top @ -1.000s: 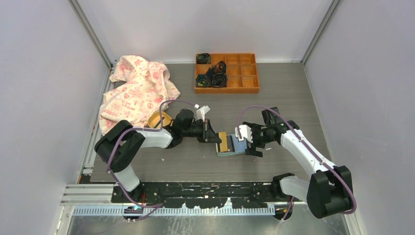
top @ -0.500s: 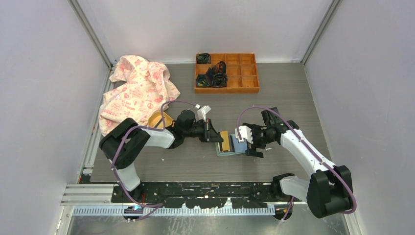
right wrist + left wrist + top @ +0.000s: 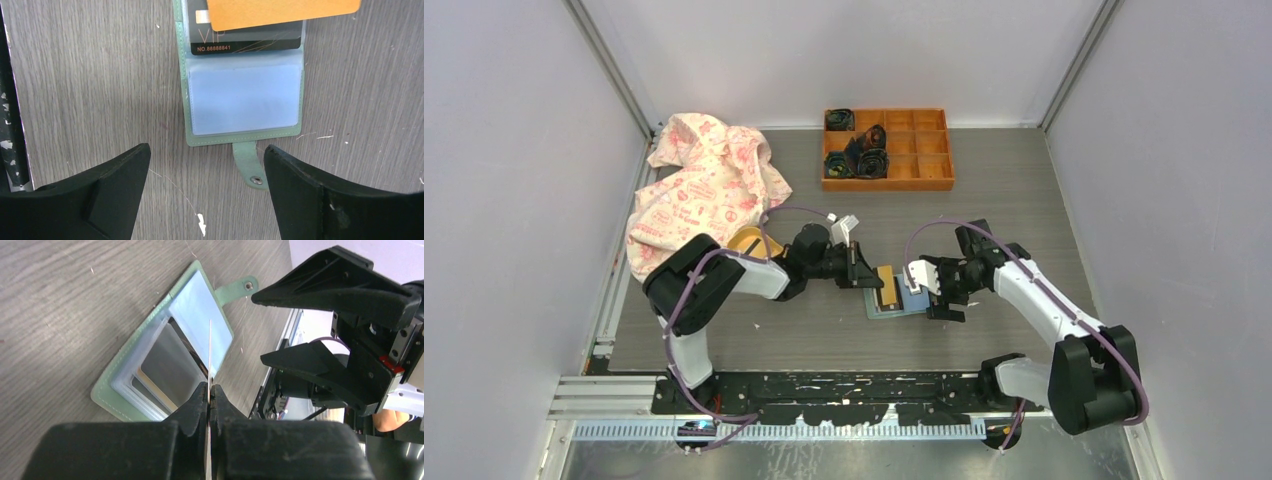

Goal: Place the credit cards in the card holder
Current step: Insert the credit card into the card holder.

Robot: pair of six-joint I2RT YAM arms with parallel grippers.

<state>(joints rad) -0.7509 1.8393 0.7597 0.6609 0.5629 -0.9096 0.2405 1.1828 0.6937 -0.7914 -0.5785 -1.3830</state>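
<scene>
On the dark wood-grain surface (image 3: 1014,190), an orange compartment tray (image 3: 929,148) sits at 12 o'clock against the back edge, with dark rolled items (image 3: 864,156) in its left-hand compartments. A crumpled cream cloth with pink print (image 3: 704,185) lies heaped at 10 o'clock. Just below it, at 9 o'clock, a yellow-orange dish (image 3: 749,241) is partly hidden.

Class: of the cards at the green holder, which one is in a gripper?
The orange card, pinched by the left gripper over the open card holder; the black VIP card is already sleeved inside it.
</scene>
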